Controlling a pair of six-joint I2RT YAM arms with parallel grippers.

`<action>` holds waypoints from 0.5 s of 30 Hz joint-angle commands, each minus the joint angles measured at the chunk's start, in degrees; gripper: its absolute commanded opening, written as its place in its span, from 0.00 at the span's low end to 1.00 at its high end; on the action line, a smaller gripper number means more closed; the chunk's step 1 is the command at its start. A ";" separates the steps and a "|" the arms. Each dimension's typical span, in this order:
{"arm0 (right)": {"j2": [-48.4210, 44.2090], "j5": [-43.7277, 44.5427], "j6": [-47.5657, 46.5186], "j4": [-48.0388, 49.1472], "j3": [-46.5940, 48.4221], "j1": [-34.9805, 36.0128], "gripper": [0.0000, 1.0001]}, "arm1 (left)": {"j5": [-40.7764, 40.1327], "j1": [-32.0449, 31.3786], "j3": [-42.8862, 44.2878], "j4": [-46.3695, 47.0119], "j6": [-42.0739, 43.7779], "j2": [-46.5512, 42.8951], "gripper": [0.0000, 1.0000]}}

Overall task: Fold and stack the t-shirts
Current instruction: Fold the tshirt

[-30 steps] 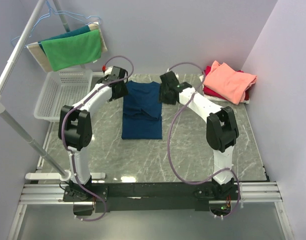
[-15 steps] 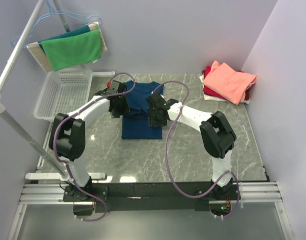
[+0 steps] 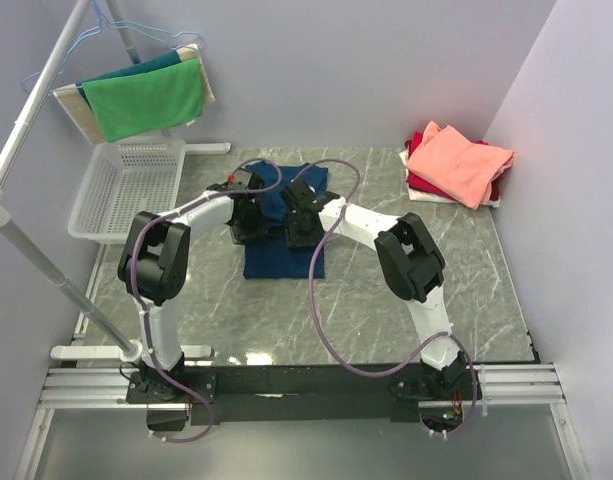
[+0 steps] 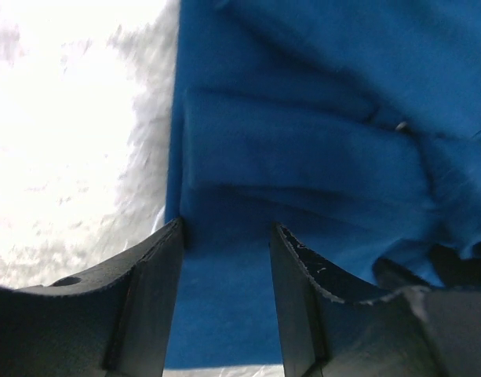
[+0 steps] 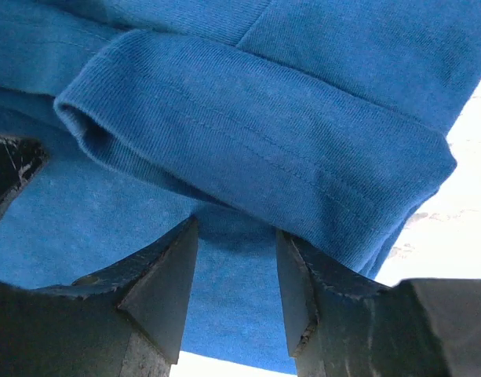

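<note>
Cotton like this is behaving as a light, limp sheet: the navy t-shirt (image 3: 282, 258) is lying partly folded at the middle of the table (image 3: 416, 290). It is likely to sag, slide over itself and lose any crease not laid flat. The sound places to take it are probably its side edges and the doubled fold, pinched through all layers, one arm to each side. The left gripper (image 3: 248, 212) is sitting over the shirt's left edge and the right gripper (image 3: 294, 222) just beside it, further right on the cloth. The overhead view is showing the whole layout, including the salmon-pink t-shirt (image 3: 456, 160) resting on the red t-shirt (image 3: 418, 182) at the far right corner, well apart from the navy one, yet it is hiding the fingertips. The wrist views are supplying that. The left fingers (image 4: 146, 298) are standing narrowly apart astride the shirt's edge where it meets the marble. The right fingers (image 5: 158, 290) are likewise parted narrowly, with a rolled hem (image 5: 256, 118) lying just past them. Neither pair is looking clamped on the cloth.
</note>
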 commanded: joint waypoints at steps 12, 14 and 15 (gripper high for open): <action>3.80 5.30 -2.30 -2.21 12.72 -5.18 0.49 | -6.31 -0.06 20.77 -4.28 0.59 11.09 0.57; 5.47 5.82 -2.48 -3.44 16.33 -6.23 0.48 | -8.08 0.11 24.37 -5.85 -0.20 12.33 0.57; 5.74 6.09 -2.39 -3.79 17.47 -6.41 0.48 | -10.35 0.20 25.60 -6.47 -0.55 13.12 0.57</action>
